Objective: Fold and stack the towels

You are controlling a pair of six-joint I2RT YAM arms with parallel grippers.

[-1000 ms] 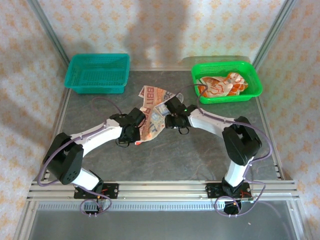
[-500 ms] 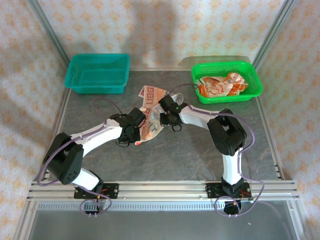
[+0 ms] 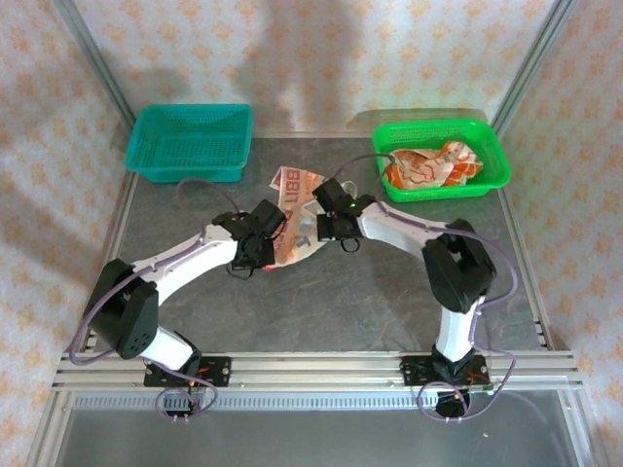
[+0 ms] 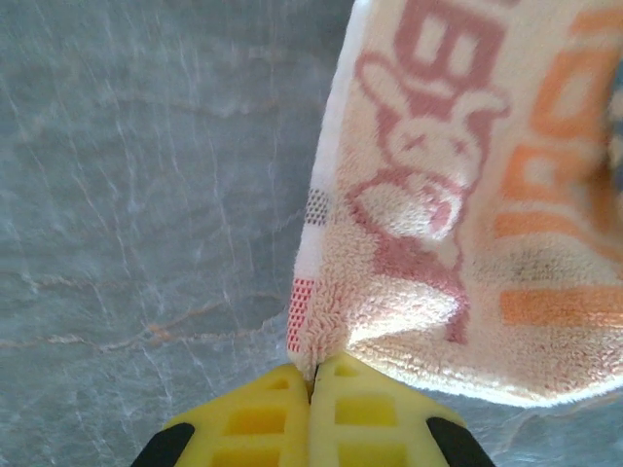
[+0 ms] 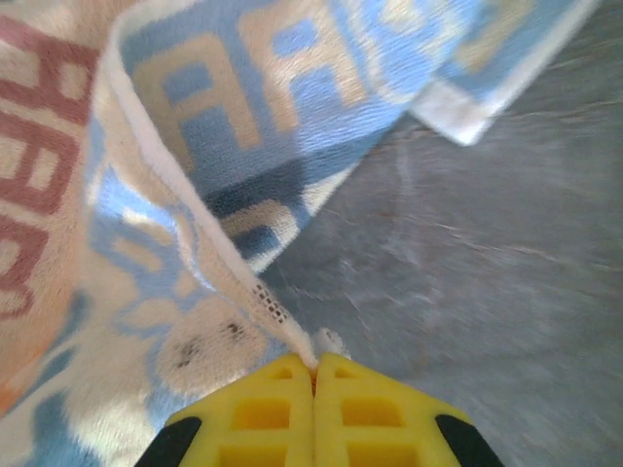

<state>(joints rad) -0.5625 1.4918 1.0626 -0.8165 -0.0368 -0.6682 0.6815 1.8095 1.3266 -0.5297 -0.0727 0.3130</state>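
The towel (image 3: 295,212) is lying near the middle of the surface (image 3: 370,302), a little toward 12 o'clock, and both arms are meeting on it from the two sides. The left gripper (image 4: 313,377) is pinching it with the jaws fully closed on a corner of the cream cloth, where the rabbit print is ending. The right gripper (image 5: 313,373) is also closed tight, its jaws biting a thin hemmed edge, with the blue-lettered side of the cloth hanging over it toward 11 o'clock. I judge they are holding two separate points like this so that the cloth is staying stretched between them and can be carried over itself as one fold, without bunching. In the top view the cloth is looking long and narrow, running from 12 to 6 o'clock between the two wrists, and part of it is already doubled. More towels (image 3: 428,167) are waiting crumpled in the green basket (image 3: 492,161) at 2 o'clock, and the teal basket (image 3: 190,144) at 10 o'clock is probably where the stack is going. Compared with half a second ago, the left gripper is sitting a little more toward 12 o'clock, the right wrist is shifted slightly toward 3 o'clock with its elbow swung outward, and the near end of the towel is pulled up shorter and straighter.
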